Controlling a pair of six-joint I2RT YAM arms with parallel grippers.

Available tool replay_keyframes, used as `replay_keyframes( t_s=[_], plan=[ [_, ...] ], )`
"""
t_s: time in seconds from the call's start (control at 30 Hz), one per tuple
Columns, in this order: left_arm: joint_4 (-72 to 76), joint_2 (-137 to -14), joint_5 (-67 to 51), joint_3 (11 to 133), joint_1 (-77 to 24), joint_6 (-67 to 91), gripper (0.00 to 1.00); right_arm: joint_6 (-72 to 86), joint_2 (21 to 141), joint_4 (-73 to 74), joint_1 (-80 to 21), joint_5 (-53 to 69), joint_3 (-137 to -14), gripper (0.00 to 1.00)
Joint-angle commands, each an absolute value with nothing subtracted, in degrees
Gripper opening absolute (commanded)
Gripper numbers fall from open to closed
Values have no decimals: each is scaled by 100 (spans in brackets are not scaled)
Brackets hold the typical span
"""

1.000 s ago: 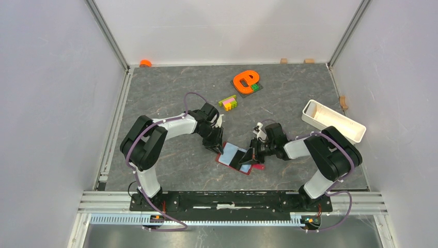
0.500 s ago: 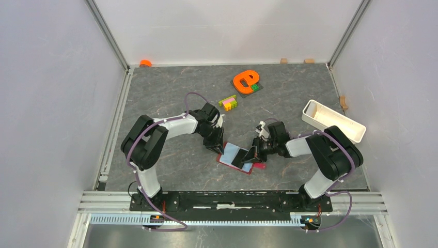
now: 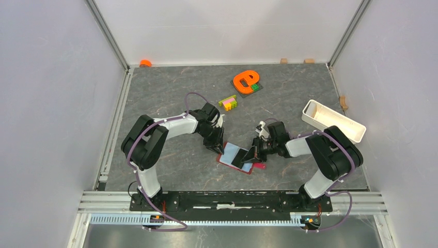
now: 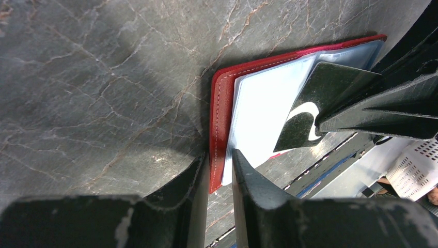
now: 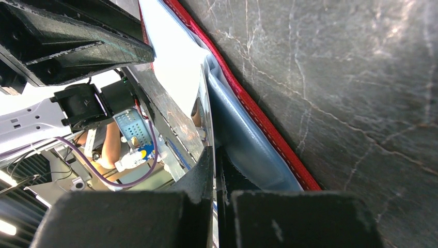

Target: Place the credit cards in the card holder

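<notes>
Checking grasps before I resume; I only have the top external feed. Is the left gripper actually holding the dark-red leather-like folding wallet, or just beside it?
Observer: Holding it. In the left wrist view the left gripper pinches the stitched edge of the dark-red folding wallet.
Operator: Does the right one have a card?
Observer: Yes. The right gripper is shut on a thin dark glossy card with a white curved mark.
Operator: Is the card in a pocket?
Observer: Cannot tell. It is tilted, and its lower corner overlaps the clear light-blue sleeve.
</notes>
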State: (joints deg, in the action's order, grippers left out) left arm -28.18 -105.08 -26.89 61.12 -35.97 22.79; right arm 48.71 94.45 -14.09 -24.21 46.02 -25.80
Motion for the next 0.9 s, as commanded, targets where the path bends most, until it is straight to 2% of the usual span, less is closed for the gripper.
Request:
replay_keyframes(
  t_s=[0.0,0.53,0.87],
  plan=[
    [-2759,-10692,-2698,6161,-3717,2291,29,4862,9598,-1441,-2494,3718,-2506,0],
    [-2760,-10691,-2707,6170,-3735,2294,28,5045,9758,-1661,-2621,3846,-2431,0],
    [-2760,-10681,-2698,6170,-3735,2294,28,4994,9706,-1282,-2628,3856,-2117,0]
  ],
)
